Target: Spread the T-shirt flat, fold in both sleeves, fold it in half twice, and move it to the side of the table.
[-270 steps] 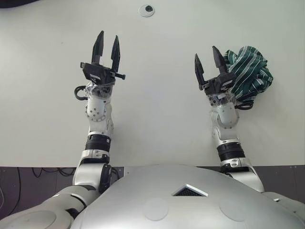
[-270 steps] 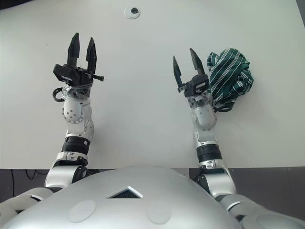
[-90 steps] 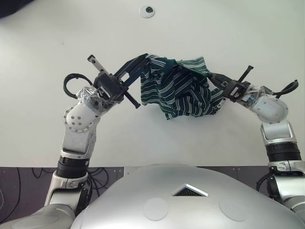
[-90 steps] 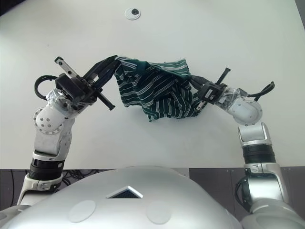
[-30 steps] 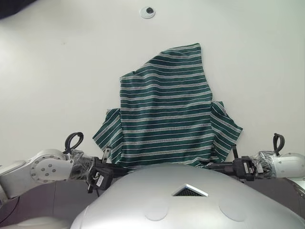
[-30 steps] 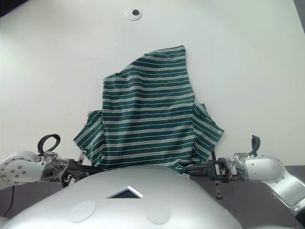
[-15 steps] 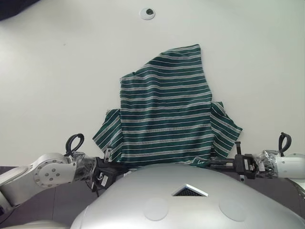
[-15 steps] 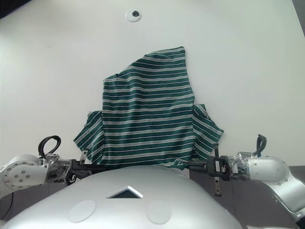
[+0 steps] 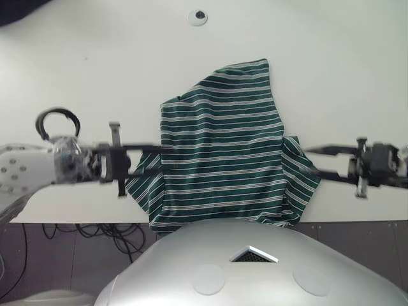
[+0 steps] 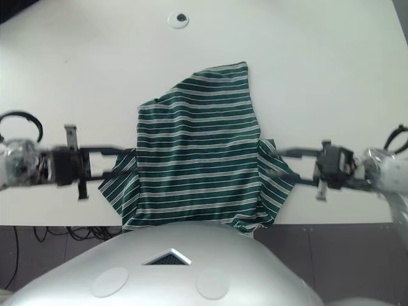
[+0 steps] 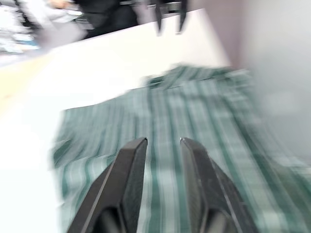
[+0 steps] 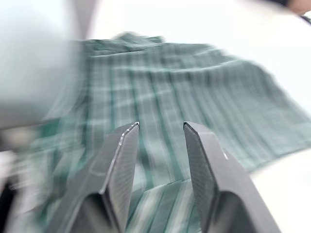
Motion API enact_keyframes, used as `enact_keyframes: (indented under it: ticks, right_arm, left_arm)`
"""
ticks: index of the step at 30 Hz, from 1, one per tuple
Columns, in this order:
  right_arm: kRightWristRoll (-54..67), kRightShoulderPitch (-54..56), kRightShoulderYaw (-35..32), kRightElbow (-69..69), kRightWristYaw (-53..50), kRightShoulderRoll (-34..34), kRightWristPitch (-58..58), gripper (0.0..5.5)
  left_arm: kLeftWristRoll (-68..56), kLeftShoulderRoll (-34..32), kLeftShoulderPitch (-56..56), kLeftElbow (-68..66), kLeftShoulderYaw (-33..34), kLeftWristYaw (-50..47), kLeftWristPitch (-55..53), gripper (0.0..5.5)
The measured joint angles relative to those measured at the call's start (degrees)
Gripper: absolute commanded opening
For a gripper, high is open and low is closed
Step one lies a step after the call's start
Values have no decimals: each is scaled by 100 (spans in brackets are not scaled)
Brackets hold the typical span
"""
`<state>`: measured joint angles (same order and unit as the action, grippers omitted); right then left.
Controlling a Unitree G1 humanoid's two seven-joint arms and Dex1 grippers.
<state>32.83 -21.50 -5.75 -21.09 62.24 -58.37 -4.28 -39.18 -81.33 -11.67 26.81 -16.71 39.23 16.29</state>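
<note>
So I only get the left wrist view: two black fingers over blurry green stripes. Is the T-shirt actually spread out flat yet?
Observer: Mostly. In the head view the T-shirt lies spread on the table with both sleeves out, but its far edge slants, and the far left corner sits nearer than the right one.
Operator: Where is the other arm?
Observer: The right gripper is open at the right sleeve, facing the left gripper across the T-shirt.
Operator: Anything else on the table?
Observer: A small round thing lies beyond the T-shirt.
</note>
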Motion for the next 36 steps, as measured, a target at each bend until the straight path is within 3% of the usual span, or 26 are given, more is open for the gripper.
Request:
enact_keyframes:
  ticks: [4,6,13,20,25,29,32,36]
  right_arm:
    - [-2281,2086,1537,1165,-1232,1582,-7,168]
    - [-3140,2830,2105,1803,-1641,2128,18,168]
    - [-4462,4296,2754,4504,-2702,3091,-197,168]
    - [-5262,5932,2951,7444,-4292,3588,-868,168]
    - [-5126,6036,2652,7902,-4470,3727,-1378,168]
    - [-4879,5503,2366,7112,-4334,3579,-1715,168]
    - [-4563,4817,1965,5913,-4097,3223,-1762,168]
    - [-3780,3612,1414,3925,-3669,2996,-1222,168]
  left_arm:
    - [1549,2217,1999,-1518,-1010,-318,-2075,120]
    - [2370,2988,2622,-2494,-1428,-155,-2405,120]
    - [3655,4444,4094,-5266,-1662,-23,-1759,120]
    - [4226,5326,5016,-7624,-1199,-580,-803,120]
    - [4246,5479,5217,-8286,-324,-1328,436,120]
    - [3735,5070,4914,-6953,527,-1245,1082,120]
    - [3013,4444,3618,-5106,1096,-739,691,120]
    - [1889,3901,1062,-3092,1586,-37,-529,120]
